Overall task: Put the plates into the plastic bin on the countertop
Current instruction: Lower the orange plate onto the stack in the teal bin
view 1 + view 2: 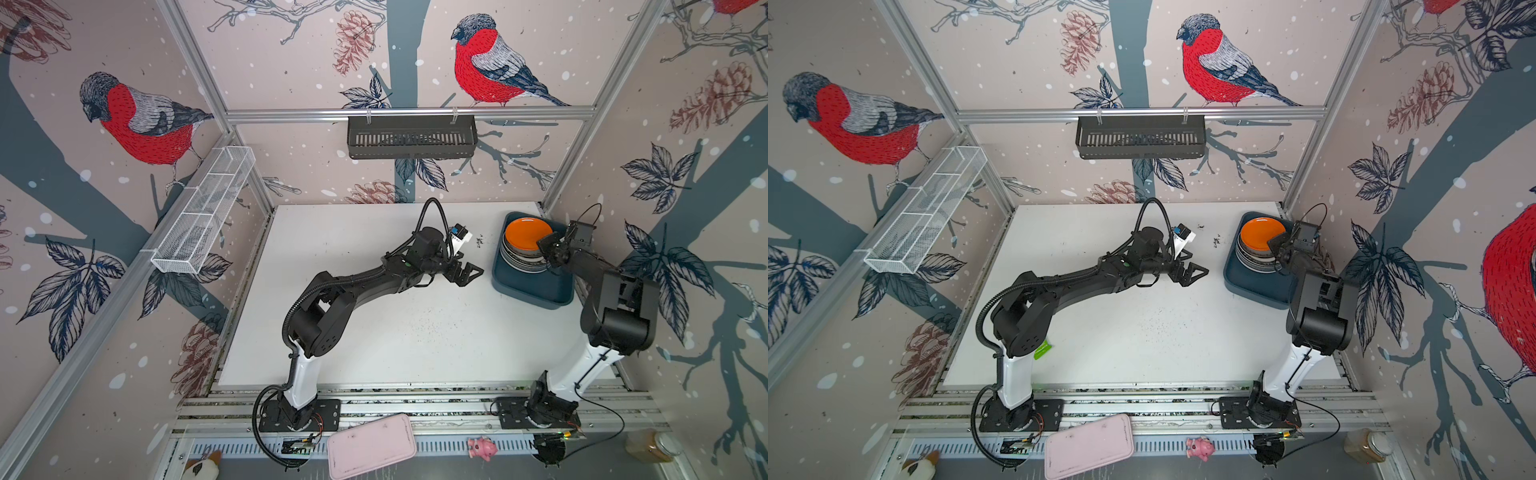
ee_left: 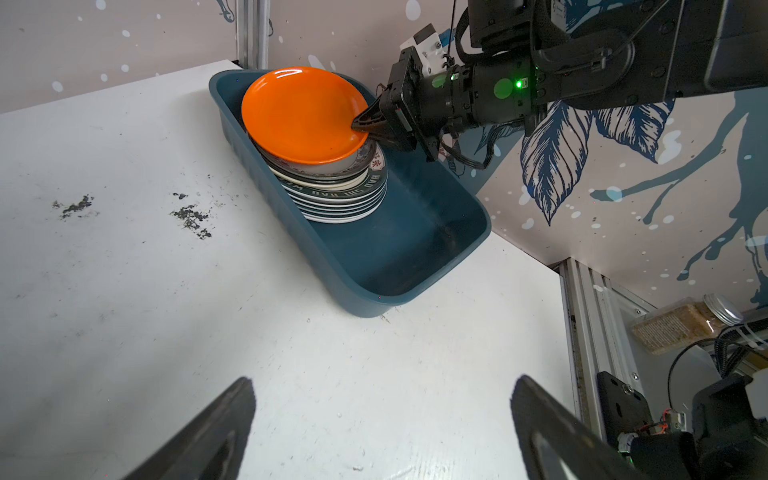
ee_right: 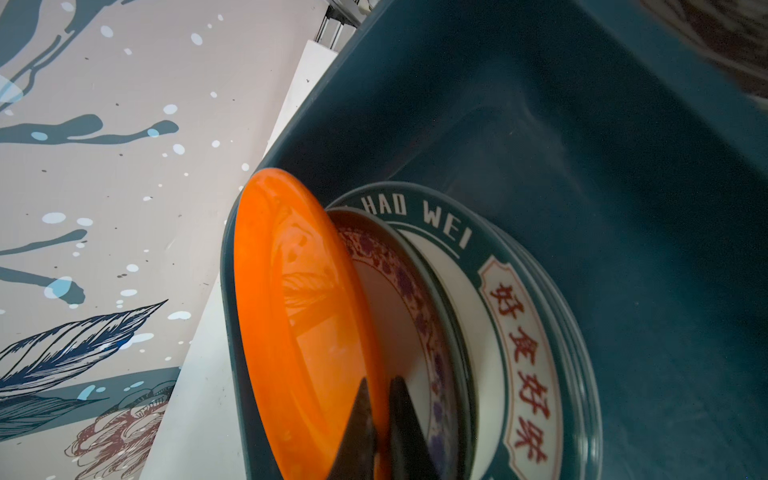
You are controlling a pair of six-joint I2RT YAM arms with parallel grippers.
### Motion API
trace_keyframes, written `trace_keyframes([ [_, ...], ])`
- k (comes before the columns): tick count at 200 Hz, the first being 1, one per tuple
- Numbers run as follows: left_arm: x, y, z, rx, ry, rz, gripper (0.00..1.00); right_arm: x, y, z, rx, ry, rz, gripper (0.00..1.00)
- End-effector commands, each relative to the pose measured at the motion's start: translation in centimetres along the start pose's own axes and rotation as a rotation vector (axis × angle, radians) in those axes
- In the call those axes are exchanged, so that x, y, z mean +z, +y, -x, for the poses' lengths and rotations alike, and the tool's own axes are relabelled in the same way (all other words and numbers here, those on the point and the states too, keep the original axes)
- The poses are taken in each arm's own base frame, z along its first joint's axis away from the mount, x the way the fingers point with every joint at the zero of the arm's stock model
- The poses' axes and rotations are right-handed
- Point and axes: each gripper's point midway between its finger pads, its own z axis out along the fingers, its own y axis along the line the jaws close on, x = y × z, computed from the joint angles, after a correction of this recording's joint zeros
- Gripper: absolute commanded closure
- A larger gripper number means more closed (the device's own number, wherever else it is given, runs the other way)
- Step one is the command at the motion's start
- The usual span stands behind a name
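Observation:
A stack of plates [image 2: 336,195] stands in the far half of the dark teal plastic bin [image 2: 395,249] at the countertop's [image 1: 395,332] back right corner. On top lies a plain orange plate [image 1: 527,235] [image 1: 1262,234] [image 2: 299,116], tilted up off a purple-patterned plate and a teal-rimmed lettered plate [image 3: 519,311]. My right gripper [image 3: 380,380] [image 2: 357,124] is shut on the orange plate's [image 3: 282,291] rim over the bin. My left gripper [image 2: 382,380] [image 1: 471,274] hangs open and empty over bare countertop, left of the bin.
The bin's near half [image 1: 532,293] holds nothing. A black slotted basket [image 1: 411,137] hangs on the back wall and a white wire-mesh basket [image 1: 203,208] on the left rail. A pink tray [image 1: 370,444], a pink toy [image 1: 482,448] and a jar [image 1: 650,446] lie beyond the front rails.

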Motion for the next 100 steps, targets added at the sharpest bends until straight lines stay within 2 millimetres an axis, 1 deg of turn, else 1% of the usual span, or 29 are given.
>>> trace_keyframes([
  [1,-0.34,-0.46,0.85,0.032,-0.025,-0.012,0.04,-0.69,0.34,0.42,-0.017,-0.027,0.004,0.95],
  [36,-0.59,-0.68,0.97,0.031,-0.029,-0.017,0.04,-0.97,0.18,0.34,-0.017,-0.029,-0.004,0.94],
  [72,-0.78,-0.88,0.91,0.033,-0.028,-0.017,0.04,-1.0,-0.14,0.18,-0.016,-0.025,-0.015,0.87],
  [100,-0.89,-0.93,0.88,0.035,-0.029,-0.017,0.04,-0.75,-0.4,0.12,-0.018,-0.018,-0.027,0.87],
])
